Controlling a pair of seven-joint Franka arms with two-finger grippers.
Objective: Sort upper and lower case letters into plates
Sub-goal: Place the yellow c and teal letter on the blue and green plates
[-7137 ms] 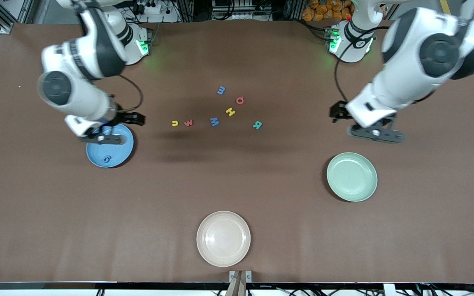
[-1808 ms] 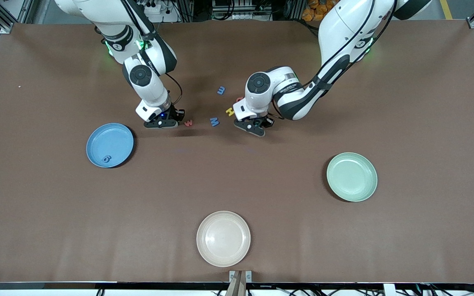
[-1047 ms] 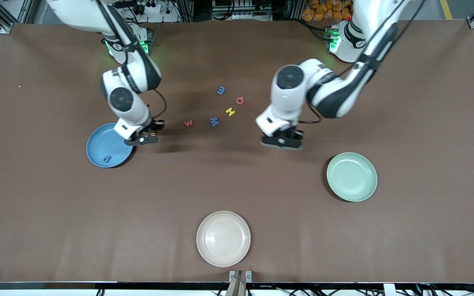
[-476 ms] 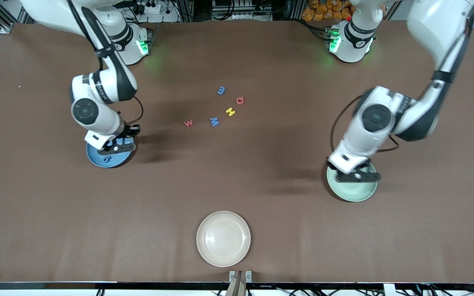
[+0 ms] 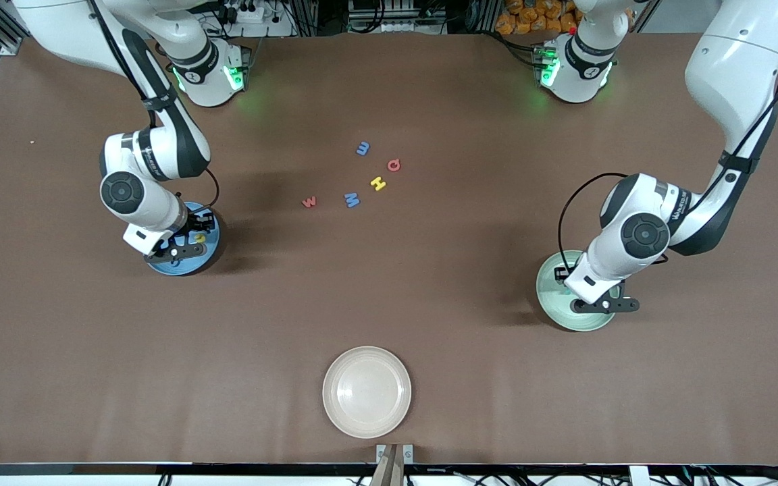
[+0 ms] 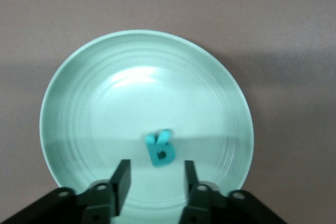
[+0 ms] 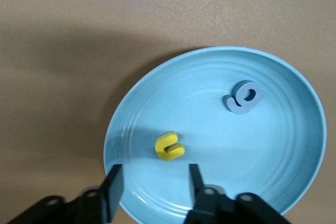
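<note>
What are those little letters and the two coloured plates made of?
The yellow letter and teal letter look like matte foam or soft rubber: thick, blunt-edged, no shine. The blue plate and mint green plate seem smooth plastic, perhaps melamine: faint rings and a soft sheen.

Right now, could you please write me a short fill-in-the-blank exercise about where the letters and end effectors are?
1. The yellow letter lies in the ____ plate.
2. The teal letter lies in the ____ plate.
3. The left end effector hangs open over the ____ plate.
4. The cream plate holds ____ letters.

Missing words: blue; green; green; no
</note>
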